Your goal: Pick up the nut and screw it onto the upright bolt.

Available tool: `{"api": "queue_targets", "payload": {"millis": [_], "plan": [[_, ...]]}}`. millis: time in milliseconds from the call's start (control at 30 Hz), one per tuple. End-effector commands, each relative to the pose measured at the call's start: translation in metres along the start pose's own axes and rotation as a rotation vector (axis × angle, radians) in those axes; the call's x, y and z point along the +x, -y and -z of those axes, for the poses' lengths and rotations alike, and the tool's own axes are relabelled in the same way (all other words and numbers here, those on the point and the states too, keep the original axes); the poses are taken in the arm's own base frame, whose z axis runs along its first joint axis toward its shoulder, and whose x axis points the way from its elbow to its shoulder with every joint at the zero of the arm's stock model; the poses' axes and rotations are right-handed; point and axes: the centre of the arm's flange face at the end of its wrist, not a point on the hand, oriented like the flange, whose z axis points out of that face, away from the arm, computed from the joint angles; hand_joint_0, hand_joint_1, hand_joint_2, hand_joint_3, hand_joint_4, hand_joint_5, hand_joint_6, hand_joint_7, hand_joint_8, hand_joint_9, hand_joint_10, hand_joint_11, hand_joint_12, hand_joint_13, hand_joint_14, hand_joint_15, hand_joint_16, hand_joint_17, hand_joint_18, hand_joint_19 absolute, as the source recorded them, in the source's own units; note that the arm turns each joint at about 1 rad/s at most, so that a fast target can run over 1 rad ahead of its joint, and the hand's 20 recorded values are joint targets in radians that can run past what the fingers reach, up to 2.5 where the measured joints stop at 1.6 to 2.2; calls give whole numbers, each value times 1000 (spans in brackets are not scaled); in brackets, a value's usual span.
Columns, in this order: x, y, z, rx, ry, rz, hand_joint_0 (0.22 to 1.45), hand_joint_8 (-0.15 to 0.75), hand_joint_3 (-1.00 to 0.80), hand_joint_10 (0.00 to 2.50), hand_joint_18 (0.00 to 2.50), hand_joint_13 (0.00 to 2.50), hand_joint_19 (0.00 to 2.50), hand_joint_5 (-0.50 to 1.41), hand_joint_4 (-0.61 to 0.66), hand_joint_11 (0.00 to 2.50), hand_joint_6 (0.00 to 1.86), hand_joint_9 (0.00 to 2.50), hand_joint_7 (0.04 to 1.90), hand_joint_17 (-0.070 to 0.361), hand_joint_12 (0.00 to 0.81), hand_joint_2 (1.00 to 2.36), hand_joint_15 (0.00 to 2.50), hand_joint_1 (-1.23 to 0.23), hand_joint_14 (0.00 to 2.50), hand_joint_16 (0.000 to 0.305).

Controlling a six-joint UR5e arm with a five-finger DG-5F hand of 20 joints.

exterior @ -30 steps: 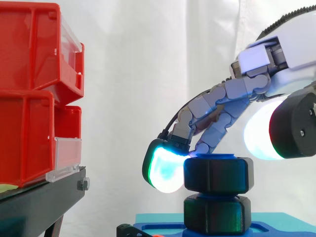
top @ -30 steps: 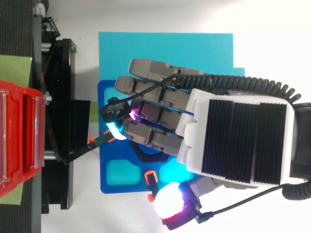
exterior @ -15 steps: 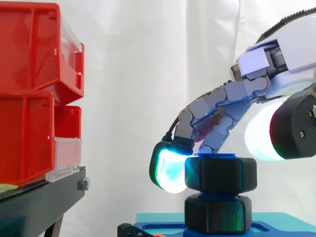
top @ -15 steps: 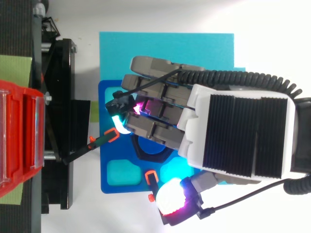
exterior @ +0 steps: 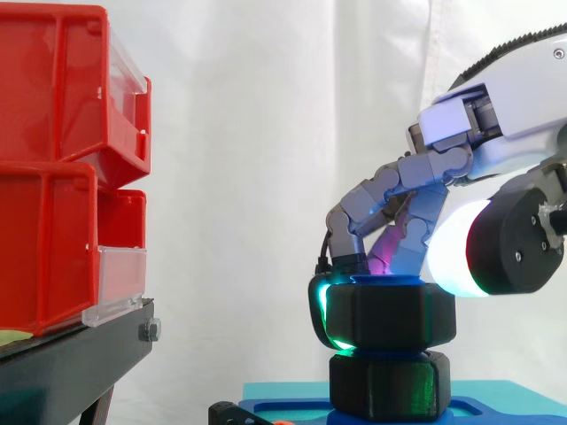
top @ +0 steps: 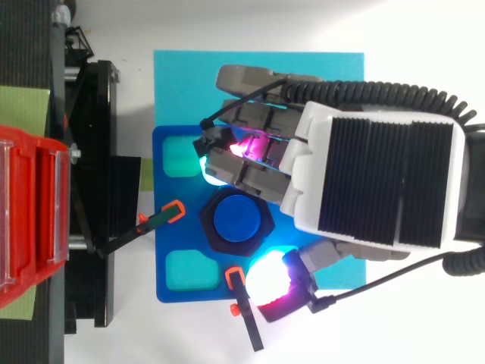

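Red bins (exterior: 53, 159) at left, untouched. Hand (top: 371, 182) over blue base (top: 178, 193), fingers curled round nut (exterior: 390, 314): one glowing pad against its side, thumb opposite. Nut sits on upright bolt (top: 239, 218), bolt tip showing through hole, low above black hex collar (exterior: 390, 385). Pickup done, threading started; probably only last tightening turns and release left.

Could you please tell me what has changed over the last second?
The hand swung off the top of the nut, uncovering it and the bolt from above. Its fingers curled down against one side of the nut and the thumb closed in on the other, not yet pinching it. The nut's height, the red bins and the blue base are unchanged.
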Motion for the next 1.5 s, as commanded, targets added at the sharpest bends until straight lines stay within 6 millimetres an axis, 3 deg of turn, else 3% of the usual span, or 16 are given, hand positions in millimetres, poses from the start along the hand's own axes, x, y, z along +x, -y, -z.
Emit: {"api": "queue_targets", "payload": {"millis": [0,100,167,200,233,433,567,700,833,1233,1467], "plan": [[-3,4,2,5,-1,5,481,281,-500,0,404,783,0,-23,149,0,690,1008,1124,33,222,1000,0,-321,0,15],[-7,8,6,9,-2,8,484,284,-500,0,456,824,0,-20,150,0,685,1066,1139,33,214,1000,0,-322,0,14],[-12,12,9,14,4,15,484,289,-500,0,467,839,0,-17,170,0,635,1096,1232,33,214,1000,0,-321,0,15],[-16,13,11,15,10,17,485,287,-500,0,464,837,0,-4,216,0,524,1099,1439,34,215,1000,0,-321,0,15],[-17,14,12,16,11,16,485,287,-500,0,462,836,0,-8,231,0,501,1099,1441,35,215,1000,0,-321,0,15],[-34,18,12,21,39,17,478,265,-500,0,418,755,0,-98,264,0,503,1025,993,46,230,1000,0,-323,0,20],[-57,19,14,17,80,15,475,250,-500,0,370,713,0,-118,224,0,503,954,865,50,239,1000,0,-323,0,22],[-68,19,15,16,104,18,472,244,-500,0,341,680,0,-127,212,0,503,916,813,54,248,1000,0,-324,0,24],[-68,14,14,15,113,16,470,245,-500,0,321,664,0,-127,212,0,502,895,817,55,252,1000,0,-322,0,24],[-24,-19,-6,-7,168,-64,466,236,-500,0,267,614,0,-120,225,0,503,820,829,58,263,1000,0,-317,0,26],[-22,-28,-9,-8,196,-77,467,245,-500,0,263,611,0,-105,273,0,503,816,898,59,264,1000,0,-315,0,26]]}}
